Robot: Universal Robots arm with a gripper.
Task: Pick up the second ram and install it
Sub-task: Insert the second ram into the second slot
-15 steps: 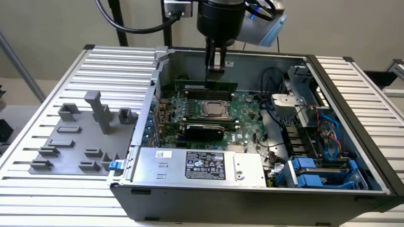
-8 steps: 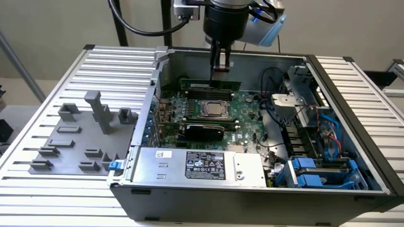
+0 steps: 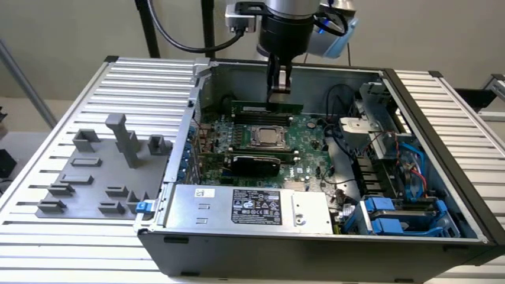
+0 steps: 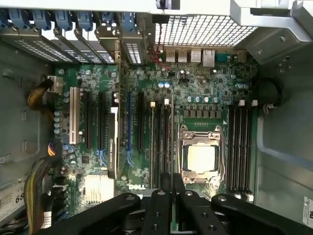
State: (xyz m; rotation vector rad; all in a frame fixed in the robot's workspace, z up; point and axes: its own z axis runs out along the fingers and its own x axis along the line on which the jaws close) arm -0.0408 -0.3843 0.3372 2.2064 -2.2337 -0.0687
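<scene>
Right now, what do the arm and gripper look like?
Arm wrist: black cylinder, silver band on top, light-blue cap, thick black cable looping off it. Gripper: slim and black; the wrist view shows black linkage bars with round pivot pins.

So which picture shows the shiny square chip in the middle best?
The wrist view: it looks straight down on the shiny square chip, with its metal frame all round. The exterior view shows the chip at a slant, on the green board.
</scene>
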